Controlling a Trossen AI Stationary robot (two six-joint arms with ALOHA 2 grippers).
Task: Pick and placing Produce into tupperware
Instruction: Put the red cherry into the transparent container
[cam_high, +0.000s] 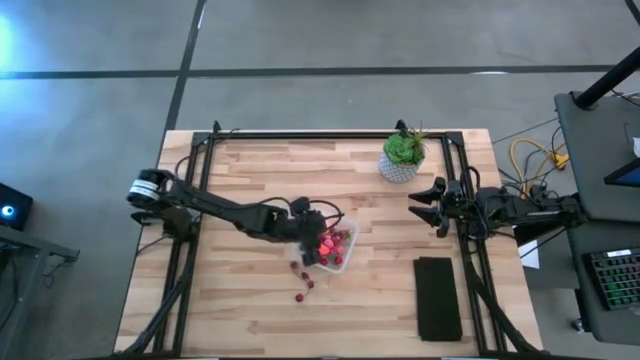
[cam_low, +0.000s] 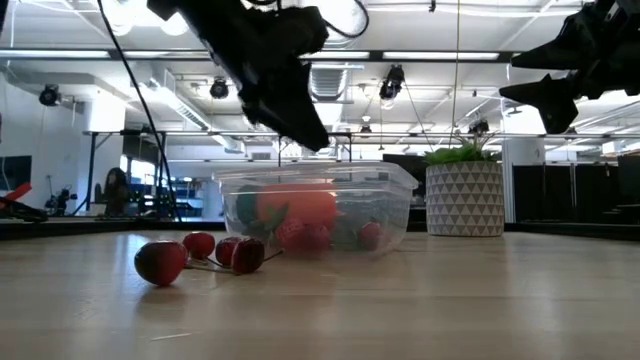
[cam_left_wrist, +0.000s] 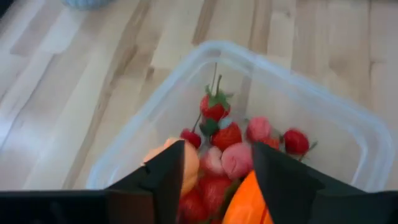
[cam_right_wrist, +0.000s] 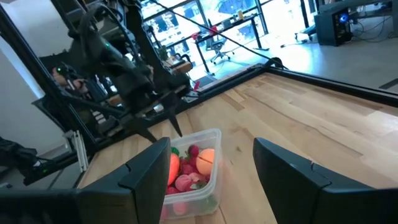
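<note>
Pale wooden desk (cam_high: 250, 300): left hand (cam_high: 312, 245), fingers spread and empty, hovers over small clear plastic tupperware (cam_high: 345, 262) at frame centre, part-filled with produce; red cherries on stems lower left need a centred, vertical approach.

Left arm stretched to table centre, left pincer (cam_high: 312, 247) fingers apart, right pincer (cam_high: 424, 205) parked at right, agape

You're working on a pale wooden table (cam_high: 250, 320), planked and smooth with a soft sheen. The tupperware (cam_low: 395, 195) is clear, glossy plastic. The produce (cam_low: 162, 261) looks shiny and smooth, like plastic. The black slab (cam_high: 437, 298) is matt. The plant pot (cam_low: 465, 200) has a matt patterned surface.
</note>
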